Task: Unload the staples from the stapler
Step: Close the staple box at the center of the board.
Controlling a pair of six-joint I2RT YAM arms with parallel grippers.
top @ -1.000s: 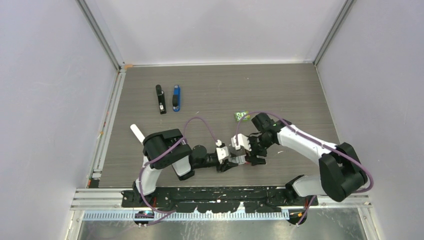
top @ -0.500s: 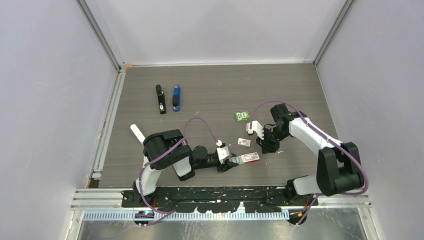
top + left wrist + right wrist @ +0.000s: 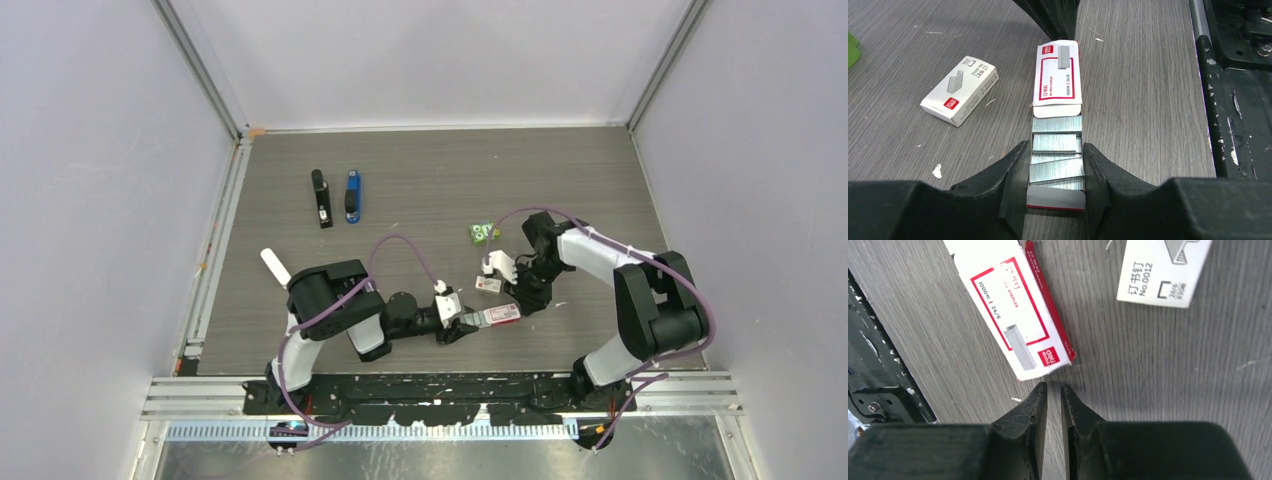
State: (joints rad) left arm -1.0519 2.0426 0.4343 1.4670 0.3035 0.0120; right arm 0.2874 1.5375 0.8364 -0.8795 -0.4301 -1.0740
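Right hand (image 3: 1053,388), fingers nearly closed, moved nearer the staple box (image 3: 1057,75) left hand (image 3: 1055,152) grips.

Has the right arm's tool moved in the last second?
Yes. The right tool drew back rightward off the staple box, now right of the green packet.

We see a grey wood-grain tabletop (image 3: 430,170) carrying the blue stapler (image 3: 352,196) just beside a black stapler (image 3: 320,198) at the far left, a green packet (image 3: 484,232) right of centre, and nearer us a closed red-and-white box (image 3: 488,284) near an open red-and-white box (image 3: 500,316).
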